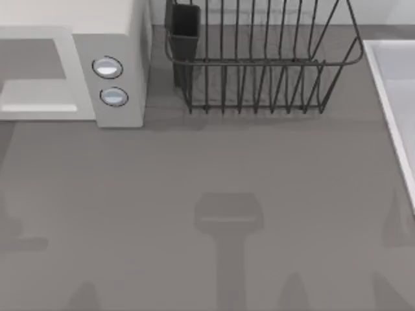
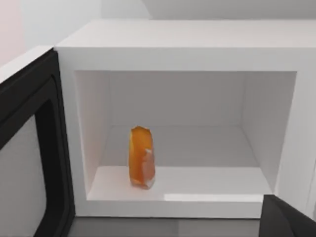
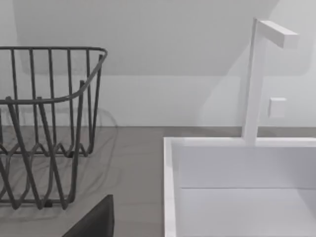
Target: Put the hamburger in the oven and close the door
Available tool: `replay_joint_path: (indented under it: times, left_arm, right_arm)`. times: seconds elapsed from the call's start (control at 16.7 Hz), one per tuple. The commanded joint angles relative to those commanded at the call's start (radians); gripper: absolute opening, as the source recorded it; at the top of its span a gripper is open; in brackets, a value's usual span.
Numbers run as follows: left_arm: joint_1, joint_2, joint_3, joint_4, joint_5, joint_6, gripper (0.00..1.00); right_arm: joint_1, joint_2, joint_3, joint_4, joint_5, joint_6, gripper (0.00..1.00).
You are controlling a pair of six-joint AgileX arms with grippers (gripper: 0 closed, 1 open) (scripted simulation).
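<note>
One small orange-and-white hamburger [image 2: 141, 158] stands on edge inside the boxy white oven [image 2: 187, 47], its black-framed door [image 2: 29, 163] open; two round silver-blue knobs [image 1: 107, 67]. Both grippers' states: cannot tell.

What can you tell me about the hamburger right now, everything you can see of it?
In the left wrist view the hamburger is a small orange lump with paler, whitish patches low on one side. It stands on edge, narrow and upright, tapering to a blunt top. It rests on the white floor of the oven cavity, near the front lip and toward the side where the door hangs open. Nothing else touches it; no gripper is holding it.
</note>
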Motion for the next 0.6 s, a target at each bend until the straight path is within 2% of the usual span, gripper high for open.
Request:
replay_joint_path:
  times: [0.36,0.6]
  left_arm:
    - [-0.171,-0.187,0.004,-0.189,-0.171,-0.002,0.0]
    - [-0.177,-0.194,0.005,-0.196,-0.177,-0.003,0.0]
  right_arm:
    - [0.0,0.0,0.0,0.0,0.0,0.0,1.0]
    - [0.0,0.0,0.0,0.0,0.0,0.0,1.0]
